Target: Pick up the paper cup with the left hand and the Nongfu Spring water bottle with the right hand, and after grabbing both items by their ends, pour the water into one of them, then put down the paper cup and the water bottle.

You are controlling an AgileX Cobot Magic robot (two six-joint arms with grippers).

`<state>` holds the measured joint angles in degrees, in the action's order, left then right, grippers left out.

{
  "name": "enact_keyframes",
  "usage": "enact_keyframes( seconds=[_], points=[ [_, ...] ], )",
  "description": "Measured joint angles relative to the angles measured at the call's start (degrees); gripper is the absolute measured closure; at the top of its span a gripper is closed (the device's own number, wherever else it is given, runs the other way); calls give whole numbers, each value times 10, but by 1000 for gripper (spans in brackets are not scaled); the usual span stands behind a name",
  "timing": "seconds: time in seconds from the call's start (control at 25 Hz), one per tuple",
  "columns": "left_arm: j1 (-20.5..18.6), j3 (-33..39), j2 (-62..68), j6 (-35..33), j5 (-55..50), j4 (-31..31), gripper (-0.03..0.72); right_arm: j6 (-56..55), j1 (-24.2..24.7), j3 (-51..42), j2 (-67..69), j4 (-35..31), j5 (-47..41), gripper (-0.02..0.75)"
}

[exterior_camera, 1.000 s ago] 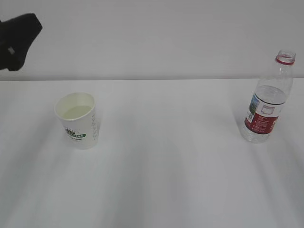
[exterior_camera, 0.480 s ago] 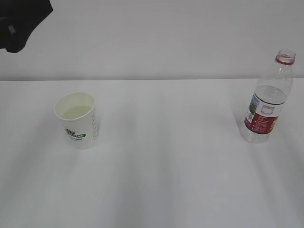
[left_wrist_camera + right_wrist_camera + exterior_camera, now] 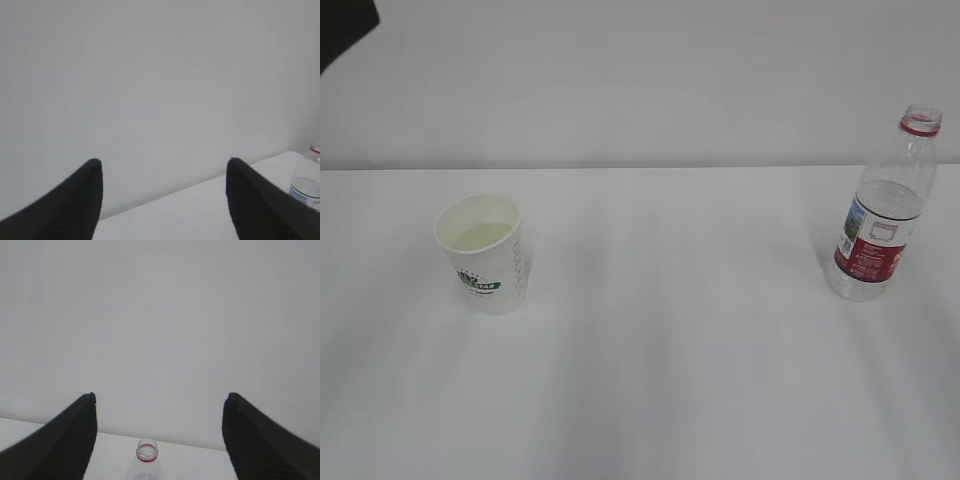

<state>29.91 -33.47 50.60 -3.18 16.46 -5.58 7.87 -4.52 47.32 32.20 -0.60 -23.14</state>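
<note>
Wrist views: both hands, left hand (image 3: 162, 200) and right hand (image 3: 159, 437), hang open and empty, so any careless swing could topple the full cup (image 3: 483, 252) or uncapped bottle (image 3: 884, 218).

my left hand (image 3: 162, 172) is raised at the far left, jaws spread wide and empty. my right hand (image 3: 159, 405) is also raised, jaws spread wide, holding nothing.

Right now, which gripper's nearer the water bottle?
Right. The right gripper hangs open above the water bottle; the left gripper, also open, is far off, up left.
</note>
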Motion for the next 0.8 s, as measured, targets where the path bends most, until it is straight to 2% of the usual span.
enact_keyframes(
  seconds=[0.24,0.56,0.8],
  points=[
    [0,0,-45,-5,-36,9,150,0,0,39,0,0,-36,149],
    [0,-2,-92,-6,-165,28,151,0,0,86,-1,0,-108,149],
    [0,-64,-104,-6,-304,74,158,0,0,90,-28,0,-149,149]
  ],
)
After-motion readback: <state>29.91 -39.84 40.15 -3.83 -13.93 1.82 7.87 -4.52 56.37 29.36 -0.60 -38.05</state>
